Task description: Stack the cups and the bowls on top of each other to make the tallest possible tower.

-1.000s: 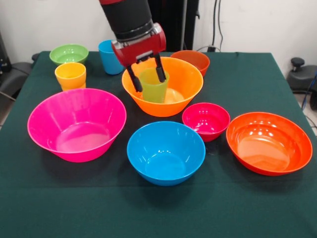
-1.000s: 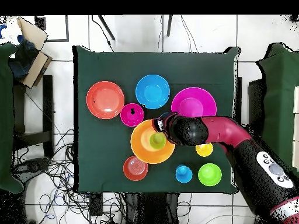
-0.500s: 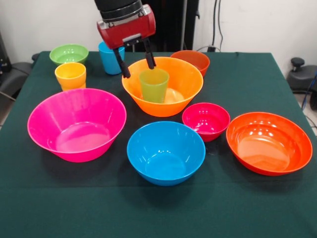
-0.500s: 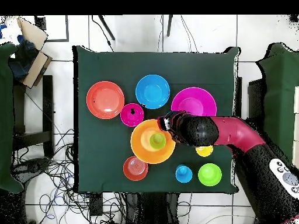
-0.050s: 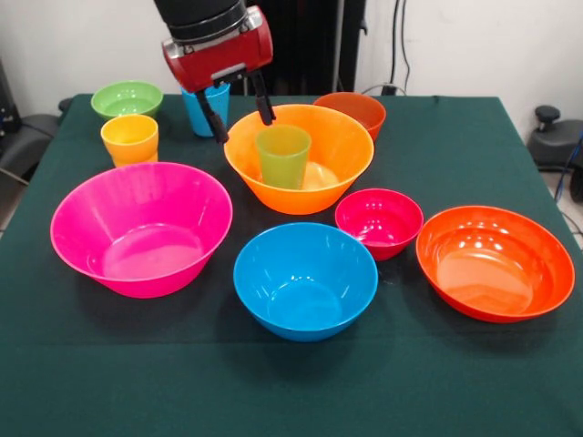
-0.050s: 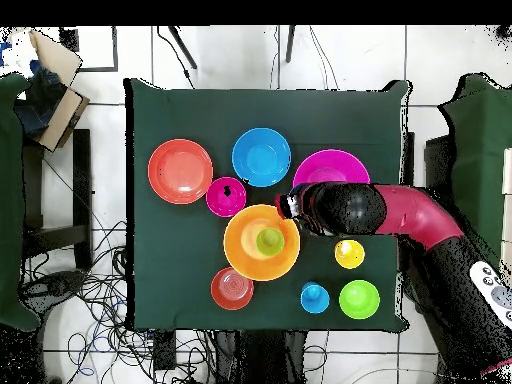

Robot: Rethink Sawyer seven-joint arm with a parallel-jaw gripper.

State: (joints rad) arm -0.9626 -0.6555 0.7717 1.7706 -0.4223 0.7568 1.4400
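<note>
Counter (image 5: 510,382): green cloth, everything spread out singly; no pile has grown beyond one cup in one bowl.
Big pink bowl (image 5: 141,228): alone at the front view's left, empty; a wide, steady piece I would keep low in the tower.
Big orange bowl (image 5: 299,157): mid-counter, the base in use.
Wide red-orange bowl (image 5: 496,261): apart at the right.
Medium blue bowl (image 5: 305,279): near edge, empty.
Green cup (image 5: 283,156): upright inside the big orange bowl, toward its left wall, off centre.
Yellow-orange cup (image 5: 130,138) and blue cup (image 5: 202,109): just beside the arm, likeliest next picks.
Gripper (image 5: 239,111): raised above the orange bowl's left rim, fingers (image 5: 262,102) spread and empty.
Advice: descend straight over the chosen cup's rim, then nest it squarely into the green one.
</note>
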